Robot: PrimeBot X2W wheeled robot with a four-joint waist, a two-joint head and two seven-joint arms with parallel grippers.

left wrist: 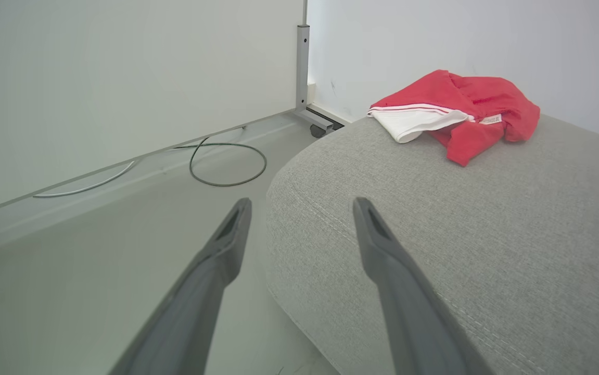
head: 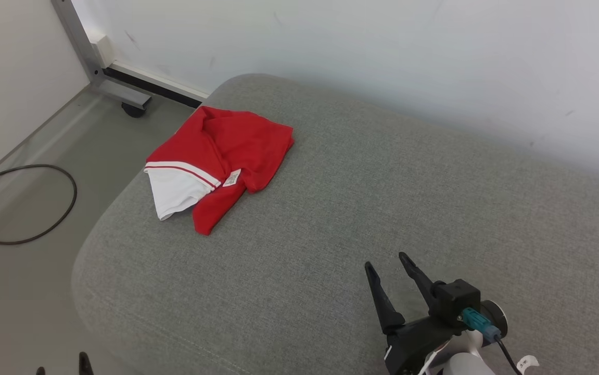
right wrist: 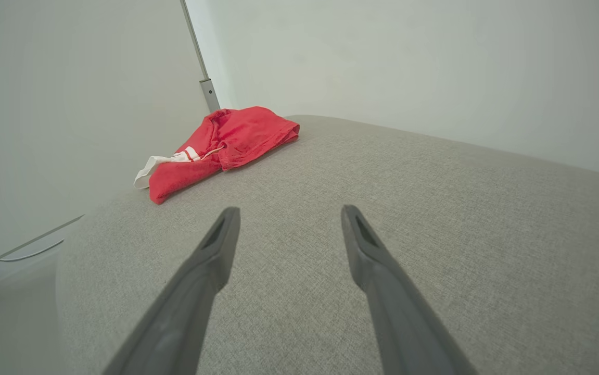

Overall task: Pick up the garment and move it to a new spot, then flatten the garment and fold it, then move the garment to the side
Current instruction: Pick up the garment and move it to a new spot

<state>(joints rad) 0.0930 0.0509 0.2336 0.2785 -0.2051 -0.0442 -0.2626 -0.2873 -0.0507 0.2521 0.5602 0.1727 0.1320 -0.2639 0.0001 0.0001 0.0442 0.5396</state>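
The garment [head: 221,156] is a red shirt with a white, red-striped part, lying folded near the far left corner of a grey upholstered surface [head: 361,208]. It also shows in the left wrist view as the garment [left wrist: 458,112] and in the right wrist view as the garment [right wrist: 221,146]. My right gripper [head: 385,263] hovers open over the cushion at the lower right, well away from the cloth, with nothing between its fingers. My left gripper [head: 62,364] peeks in at the bottom left, off the cushion's near left edge; the left wrist view shows the left gripper [left wrist: 302,205] open and empty.
A dark cable loop [head: 21,203] lies on the floor to the left of the cushion. A grey metal leg with a caster [head: 122,99] stands by the wall corner. A white wall [head: 382,47] runs close behind the cushion.
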